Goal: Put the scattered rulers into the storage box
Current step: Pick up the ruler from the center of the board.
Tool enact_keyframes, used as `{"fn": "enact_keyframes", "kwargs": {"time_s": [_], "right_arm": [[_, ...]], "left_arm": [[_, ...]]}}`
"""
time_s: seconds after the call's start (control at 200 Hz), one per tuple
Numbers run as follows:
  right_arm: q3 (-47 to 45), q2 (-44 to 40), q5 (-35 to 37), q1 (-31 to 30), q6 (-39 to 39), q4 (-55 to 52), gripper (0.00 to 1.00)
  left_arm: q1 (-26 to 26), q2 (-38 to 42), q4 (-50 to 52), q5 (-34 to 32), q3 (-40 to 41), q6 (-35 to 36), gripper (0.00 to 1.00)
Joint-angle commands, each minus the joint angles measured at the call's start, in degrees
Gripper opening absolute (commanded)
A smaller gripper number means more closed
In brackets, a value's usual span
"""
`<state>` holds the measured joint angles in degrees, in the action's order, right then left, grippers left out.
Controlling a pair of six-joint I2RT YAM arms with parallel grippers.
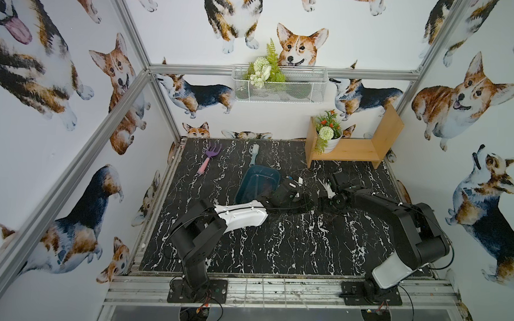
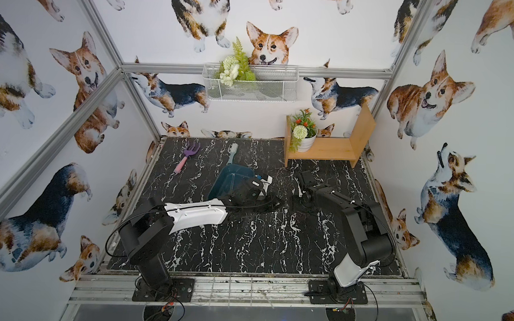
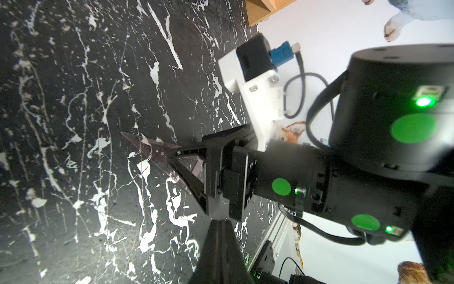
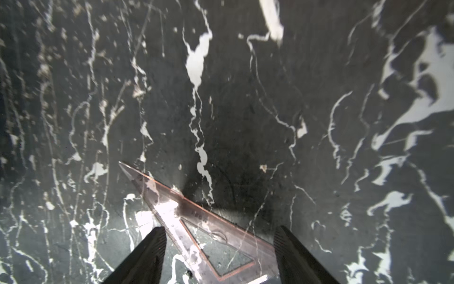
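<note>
Now right gripper (image 4: 219, 228) is hovering open, tinted ruler (image 4: 172, 204) lying between its fingers; I'd be dropping tips flush before pinching; left gripper (image 3: 220, 228) is sitting closed, empty.

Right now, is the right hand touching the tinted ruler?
Cannot tell. Right wrist view: the open right hand straddles the ruler, its edges hidden behind both fingers; no plain gap or contact.
</note>
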<state>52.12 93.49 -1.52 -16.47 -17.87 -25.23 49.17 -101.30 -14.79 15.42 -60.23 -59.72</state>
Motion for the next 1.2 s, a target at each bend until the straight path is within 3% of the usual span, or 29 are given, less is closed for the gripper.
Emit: {"fn": "enact_keyframes", "kwargs": {"time_s": [0.0,0.43,0.821,1.196], "right_arm": [[-0.8,0.3,-0.7,0.1,-1.0,1.4,0.76],[-6.5,-5.5,-3.6,-1.5,-4.5,0.4,0.75],[-10.2,-8.1,-3.9,-8.8,-9.9,0.4,0.74],[-6.1,-9.9,-0.6,-10.9,-9.8,-3.2,0.67]], "left_arm": [[0.0,0.3,0.2,0.0,0.2,1.0,0.06],[0.0,1.3,0.4,-0.8,0.1,1.4,0.06],[0.0,2.8,0.3,-1.3,1.8,1.4,0.06],[0.0,3.3,0.7,-1.8,3.0,1.7,0.07]]}}
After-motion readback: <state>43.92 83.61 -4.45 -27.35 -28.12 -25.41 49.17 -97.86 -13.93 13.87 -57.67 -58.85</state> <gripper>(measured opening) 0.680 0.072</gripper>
